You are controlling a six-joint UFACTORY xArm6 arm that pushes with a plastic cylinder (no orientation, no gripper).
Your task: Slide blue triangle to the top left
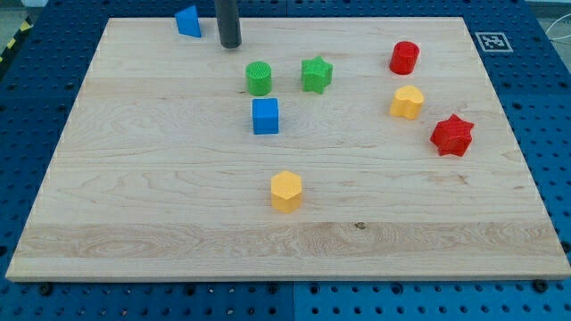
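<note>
1. Though the blue triangle (188, 20) already sits near the top edge of the bench (161, 214), it is not yet in the corner proper; a stretch of bare wood lies between it and the board's top-left corner, toward the view's left.
2. My tip (230, 45) is planted just to the view's right of the triangle, slightly lower in the view, apart from it. A narrow gap shows between the two; no contact.
3. Hand: the arm carries none, only the dark rod, so there is no open or closed state to record.
4. Judgement on progress: most of the travel looks done. The triangle is in the right region. What seems left is a short leftward nudge along the top edge.
5. The tip's position on the triangle's right side suits a push to the left. Since it sits a little low, a straight push might also drive the block toward the top edge.
6. Risk: the triangle is close to the top rim; an upward-angled shove could send it off.
7. Other blocks, all well clear of the route: green cylinder (259, 78), green star (316, 74), blue cube (265, 116), yellow hexagon (286, 191), red cylinder (404, 57), second yellow block (408, 102), red star (451, 135).
</note>
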